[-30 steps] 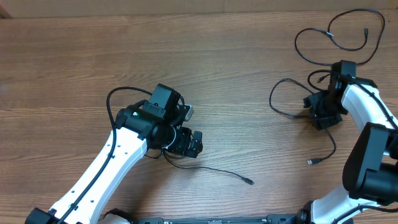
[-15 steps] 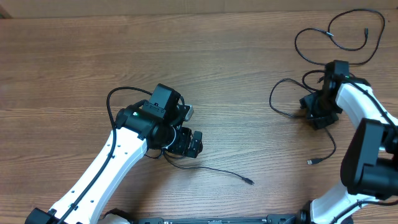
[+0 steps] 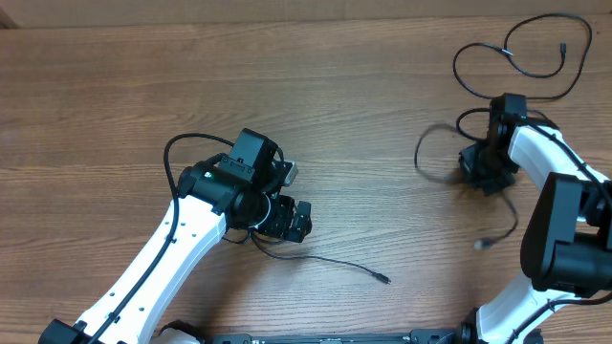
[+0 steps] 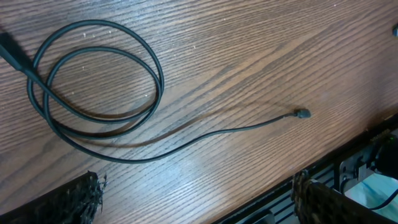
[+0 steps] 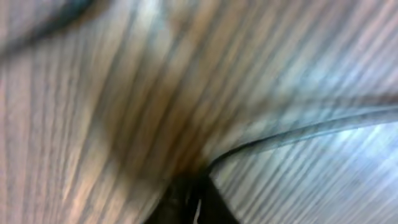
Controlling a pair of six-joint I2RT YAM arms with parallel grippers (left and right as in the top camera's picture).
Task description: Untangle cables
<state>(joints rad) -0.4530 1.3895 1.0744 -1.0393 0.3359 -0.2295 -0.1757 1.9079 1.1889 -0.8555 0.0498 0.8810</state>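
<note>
One thin black cable point(image 4: 93, 81) lies in a double loop on the wooden table, its tail running to a small plug point(image 4: 303, 114). My left gripper point(image 4: 196, 208) hovers over it, open, with nothing between its fingers point(image 4: 68, 202). In the overhead view this gripper point(image 3: 287, 218) sits over the loop, and the tail ends at a plug point(image 3: 382, 279). At the right, another black cable point(image 3: 535, 59) loops toward the far edge. My right gripper point(image 3: 481, 174) is shut on it. The right wrist view is blurred: the closed gripper point(image 5: 193, 199) pinches the cable point(image 5: 311, 130).
The left arm's own thicker black cable point(image 3: 177, 153) arcs beside its wrist. The table's near edge and a black rail point(image 4: 348, 168) show in the left wrist view. The right cable's lower end point(image 3: 486, 244) lies near the right arm's base.
The right gripper has lowered slightly and shut on the cable; the loop left of it and its lower plug end now blur with motion. The left arm has not moved.
</note>
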